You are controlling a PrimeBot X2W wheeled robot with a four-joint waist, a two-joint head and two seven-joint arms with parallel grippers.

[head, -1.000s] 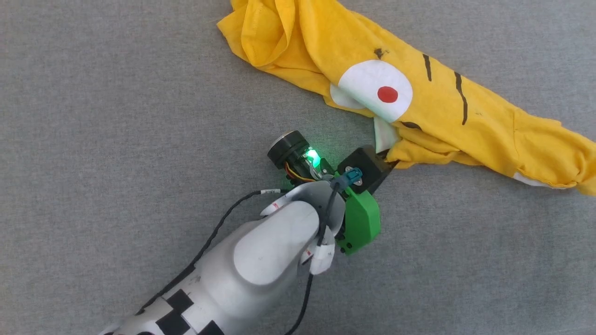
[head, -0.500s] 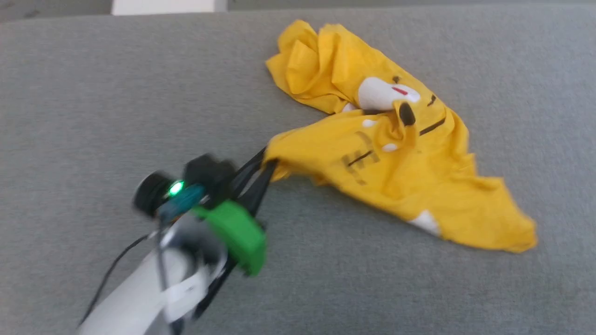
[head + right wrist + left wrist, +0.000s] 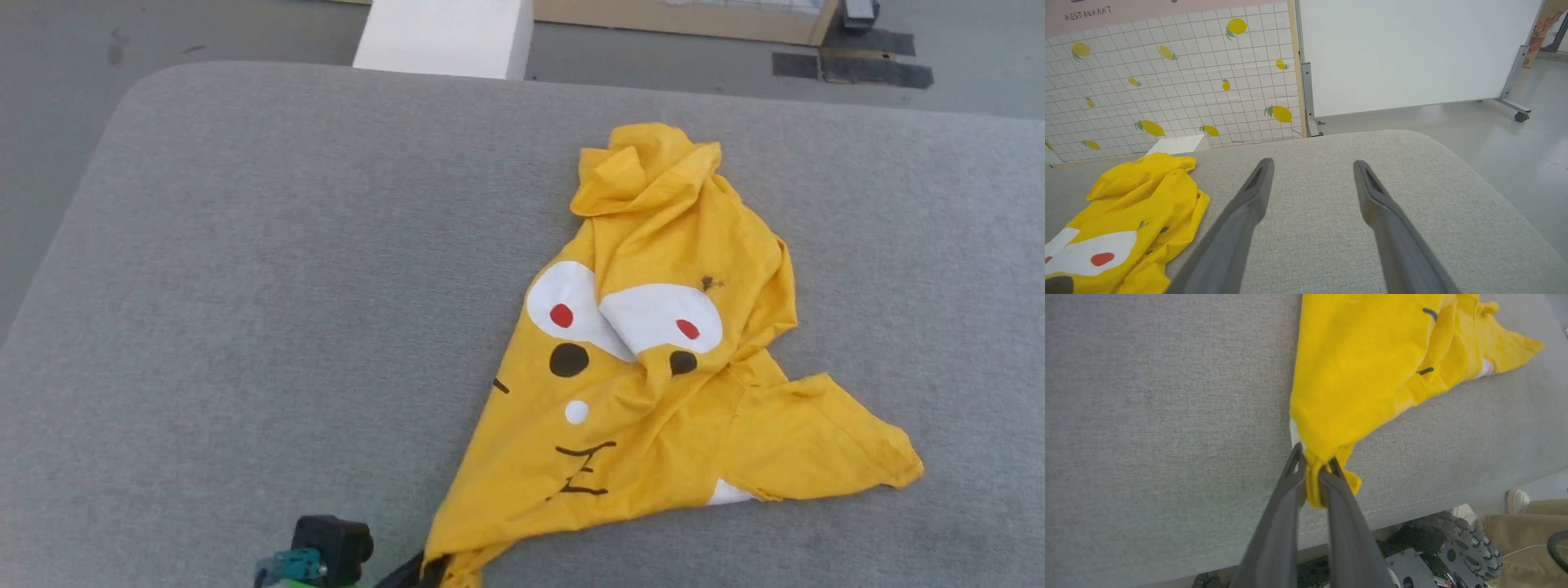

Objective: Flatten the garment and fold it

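Note:
The garment (image 3: 653,384) is a bright yellow T-shirt with white patches, red dots and black marks, lying crumpled and partly spread on the grey padded table (image 3: 245,286). Its near corner is drawn out to a point at the table's front edge. My left gripper (image 3: 1314,467) is shut on that corner of the garment (image 3: 1355,367), at the bottom of the head view (image 3: 429,567). My right gripper (image 3: 1310,165) stands open above bare table, with the garment (image 3: 1131,212) to its left.
A white block (image 3: 445,37) and a wooden frame (image 3: 678,16) stand on the floor beyond the table's far edge. A tiled lemon-print wall (image 3: 1167,81) and a white panel on wheels (image 3: 1412,53) stand behind. The robot's wheeled base (image 3: 1449,547) shows below the table's front edge.
The head camera has tilted up, showing the table's far edge and far left corner. My left gripper has pulled the garment's corner toward the front edge, and the shirt has spread out with the face print up.

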